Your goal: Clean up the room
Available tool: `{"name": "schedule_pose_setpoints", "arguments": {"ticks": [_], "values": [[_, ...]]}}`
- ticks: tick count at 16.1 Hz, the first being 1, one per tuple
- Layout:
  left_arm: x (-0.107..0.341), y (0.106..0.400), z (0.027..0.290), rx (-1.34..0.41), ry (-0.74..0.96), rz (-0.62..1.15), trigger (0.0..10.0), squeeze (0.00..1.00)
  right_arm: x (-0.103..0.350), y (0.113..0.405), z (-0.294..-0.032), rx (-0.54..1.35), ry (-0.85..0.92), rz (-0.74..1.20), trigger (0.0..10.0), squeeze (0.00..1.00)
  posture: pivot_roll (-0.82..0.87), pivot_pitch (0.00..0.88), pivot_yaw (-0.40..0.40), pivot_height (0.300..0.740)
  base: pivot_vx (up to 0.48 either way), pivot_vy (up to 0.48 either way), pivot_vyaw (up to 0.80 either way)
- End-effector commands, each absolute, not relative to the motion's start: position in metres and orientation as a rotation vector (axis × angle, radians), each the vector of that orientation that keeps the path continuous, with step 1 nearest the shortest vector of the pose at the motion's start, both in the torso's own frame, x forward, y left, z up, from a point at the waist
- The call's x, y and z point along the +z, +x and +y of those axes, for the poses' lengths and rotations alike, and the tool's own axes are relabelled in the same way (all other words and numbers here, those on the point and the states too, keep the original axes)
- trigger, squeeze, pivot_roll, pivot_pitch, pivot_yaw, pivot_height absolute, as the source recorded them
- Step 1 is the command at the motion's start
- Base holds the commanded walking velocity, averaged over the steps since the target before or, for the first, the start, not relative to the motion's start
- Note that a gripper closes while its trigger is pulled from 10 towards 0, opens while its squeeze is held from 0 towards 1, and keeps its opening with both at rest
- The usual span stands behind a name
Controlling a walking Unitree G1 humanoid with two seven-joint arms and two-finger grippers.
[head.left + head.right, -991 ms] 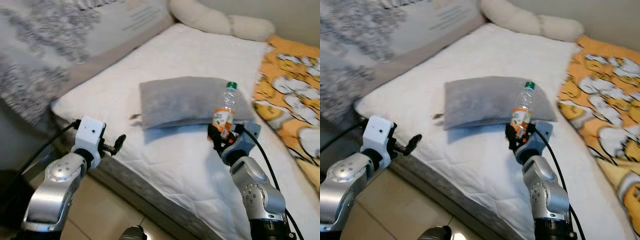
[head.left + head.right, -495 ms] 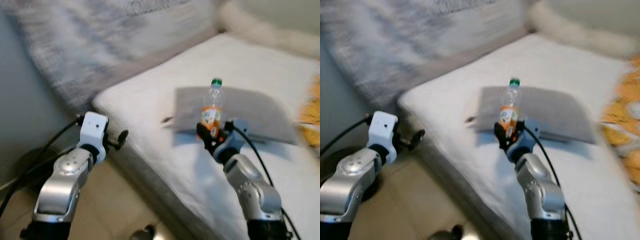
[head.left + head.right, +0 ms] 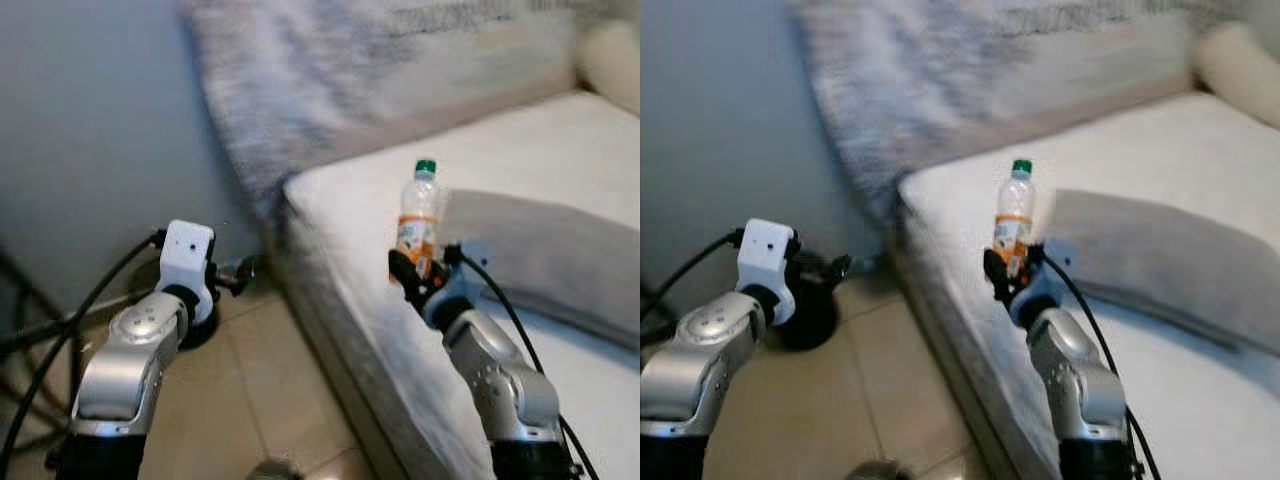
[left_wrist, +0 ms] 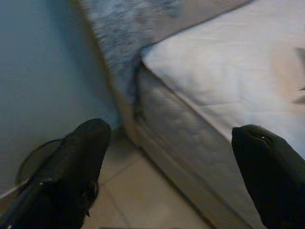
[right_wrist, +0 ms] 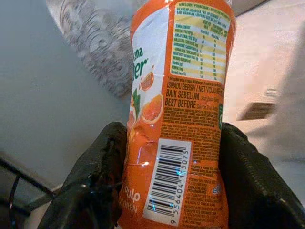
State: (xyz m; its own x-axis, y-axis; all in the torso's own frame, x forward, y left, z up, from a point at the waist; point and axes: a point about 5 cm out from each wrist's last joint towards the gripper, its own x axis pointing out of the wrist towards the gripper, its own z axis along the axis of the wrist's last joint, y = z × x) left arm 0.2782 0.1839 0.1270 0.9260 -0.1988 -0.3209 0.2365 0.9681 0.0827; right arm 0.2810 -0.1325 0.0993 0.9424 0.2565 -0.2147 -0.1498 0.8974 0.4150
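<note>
Over mattress edge (image 3: 330, 330): right gripper (image 3: 415, 275) clamps bottle (image 3: 418, 215) upright; left gripper (image 3: 240, 272) spread wide, empty, above floor (image 3: 240, 400).

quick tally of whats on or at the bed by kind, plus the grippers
bottle: 1, held upright in the right gripper
grey pillow: 1
cream bolster: 1
patterned blanket: 1
grippers: 2, counting the left gripper
total: 6

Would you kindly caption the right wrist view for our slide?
Right claw shut on an upright orange-labelled bottle, held beside the bed.
</note>
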Motion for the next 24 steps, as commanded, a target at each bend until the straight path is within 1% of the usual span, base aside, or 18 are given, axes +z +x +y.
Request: {"name": "schedule_pose_setpoints", "arguments": {"ticks": [1, 3, 4, 6, 8, 9, 10, 12, 16, 19, 22, 24], "values": [[0.1256, 0.2786, 0.1858, -0.211, 0.131, 0.335, 10.0, 0.0, 0.1011, 0.2816, -0.1302, 0.222, 0.418, 0.264, 10.0, 0.0, 0.1, 0.0, 0.014, 0.74, 0.0, 0.0, 0.74], [0.1256, 0.2783, 0.1798, -0.247, 0.151, 0.314, 10.0, 0.0, 0.1021, 0.282, -0.1313, 0.226, 0.406, 0.264, 10.0, 0.0, 0.09, 0.0, 0.015, 0.74, 0.0, 0.0, 0.73], [0.1266, 0.2786, 0.1774, -0.253, 0.208, 0.28, 10.0, 0.0, 0.1024, 0.2832, -0.1307, 0.23, 0.368, 0.261, 10.0, 0.0, 0.09, 0.0, 0.014, 0.74, 0.0, 0.0, 0.77], [0.1294, 0.2811, 0.1789, -0.222, 0.201, 0.252, 10.0, 0.0, 0.1034, 0.2828, -0.1272, 0.261, 0.35, 0.259, 10.0, 0.0, 0.09, 0.0, 0.013, 0.74, 0.0, 0.0, 0.61], [0.1334, 0.2819, 0.1778, -0.252, 0.188, 0.227, 10.0, 0.0, 0.1021, 0.2821, -0.1277, 0.257, 0.367, 0.268, 10.0, 0.0, 0.1, 0.0, 0.011, 0.74, 0.0, 0.0, 0.0], [0.1344, 0.2821, 0.1783, -0.25, 0.185, 0.22, 10.0, 0.0, 0.1002, 0.282, -0.1279, 0.264, 0.337, 0.281, 10.0, 0.0, 0.1, 0.0, 0.012, 0.74, 0.0, 0.0, 0.0], [0.1341, 0.2821, 0.1784, -0.251, 0.186, 0.216, 10.0, 0.0, 0.0994, 0.2822, -0.1283, 0.261, 0.326, 0.282, 10.0, 0.0, 0.1, 0.0, 0.014, 0.74, 0.262, 0.0, 0.0], [0.1331, 0.2822, 0.1782, -0.255, 0.193, 0.214, 10.0, 0.0, 0.097, 0.2844, -0.1311, 0.233, 0.249, 0.289, 10.0, 0.0, 0.1, 0.0, 0.015, 0.74, 0.277, 0.0, 0.0], [0.1309, 0.2826, 0.1789, -0.247, 0.183, 0.216, 10.0, 0.0, 0.097, 0.2856, -0.1311, 0.228, 0.26, 0.283, 10.0, 0.0, 0.1, 0.0, 0.016, 0.74, 0.277, 0.0, 0.0], [0.1294, 0.2827, 0.178, -0.254, 0.178, 0.218, 10.0, 0.0, 0.0971, 0.2882, -0.1321, 0.226, 0.197, 0.266, 10.0, 0.0, 0.1, 0.0, 0.015, 0.74, 0.301, 0.0, 0.0], [0.1292, 0.2828, 0.1771, -0.26, 0.178, 0.218, 10.0, 0.0, 0.097, 0.2887, -0.1324, 0.213, 0.19, 0.262, 10.0, 0.0, 0.1, 0.0, 0.018, 0.74, 0.314, 0.0, 0.79], [0.1294, 0.2832, 0.1772, -0.262, 0.178, 0.218, 10.0, 0.0, 0.097, 0.2893, -0.1323, 0.208, 0.187, 0.259, 10.0, 0.0, 0.1, 0.0, 0.019, 0.74, 0.313, 0.0, 0.25]]}}
